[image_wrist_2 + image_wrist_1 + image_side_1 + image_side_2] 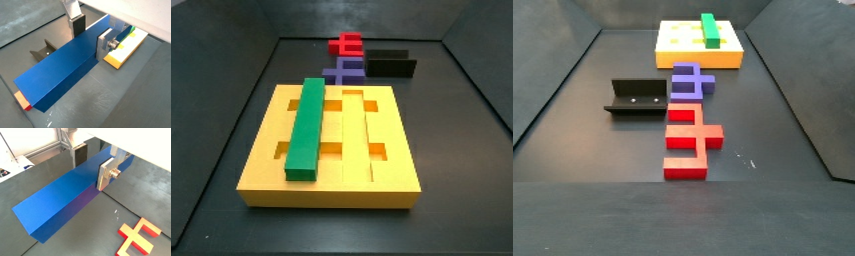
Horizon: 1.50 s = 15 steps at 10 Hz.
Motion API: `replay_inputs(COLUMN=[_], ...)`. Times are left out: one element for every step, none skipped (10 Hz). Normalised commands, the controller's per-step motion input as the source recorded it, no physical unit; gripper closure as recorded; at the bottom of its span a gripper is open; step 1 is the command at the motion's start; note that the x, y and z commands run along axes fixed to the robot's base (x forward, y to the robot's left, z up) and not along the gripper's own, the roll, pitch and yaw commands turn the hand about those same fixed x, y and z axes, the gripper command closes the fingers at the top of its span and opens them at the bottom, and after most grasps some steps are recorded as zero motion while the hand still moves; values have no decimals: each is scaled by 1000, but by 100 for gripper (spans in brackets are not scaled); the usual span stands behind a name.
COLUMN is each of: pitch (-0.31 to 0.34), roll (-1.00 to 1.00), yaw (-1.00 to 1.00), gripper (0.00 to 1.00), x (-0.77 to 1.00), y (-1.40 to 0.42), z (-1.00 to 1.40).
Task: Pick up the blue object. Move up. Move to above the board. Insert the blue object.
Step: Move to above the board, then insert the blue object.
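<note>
My gripper (pixel 92 168) is shut on the blue object (pixel 63 198), a long dark-blue bar. A dark-padded finger presses one side and a silver finger plate (pixel 107 174) the other. Both wrist views show the same grip (pixel 91 37), and the bar (pixel 63 67) hangs over the dark floor. The board (pixel 338 185), a yellow grooved slab, shows in both side views (pixel 700 60) and partly in a wrist view (pixel 123 52) beyond the silver finger. Neither side view shows the gripper or the blue object.
A green bar (pixel 309 125) lies in one groove of the board. A purple stepped block (pixel 690 82), a red piece (pixel 690 140) and the fixture (pixel 640 97) stand on the floor. Below the bar, the wrist views show a red piece (pixel 140 235) and the fixture (pixel 43 50).
</note>
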Motion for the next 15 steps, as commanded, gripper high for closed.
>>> replay_inputs(pitch=[105,107,158,178,185,160,151,148,153,164,0,-116,-111,-110,-103], roll=[16,34,47,-31,-11,5,-1,15,26,58,0,0,40,31,69], yaw=[-105,-96,-37,-21,-11,5,3,7,11,10,0,0,0,0,0], gripper=[100,100,100,100,100,100,100,100,100,100,100,100,100,100,100], x=[549,545,572,597,606,611,633,671,706,349,77,74,160,131,100], y=[-1400,-1400,-1400,-1400,-1400,-1400,-1400,-1400,-1400,-600,0,-154,-169,-140,-140], z=[210,191,190,196,201,204,209,217,221,98,-11,-463,-660,-669,-677])
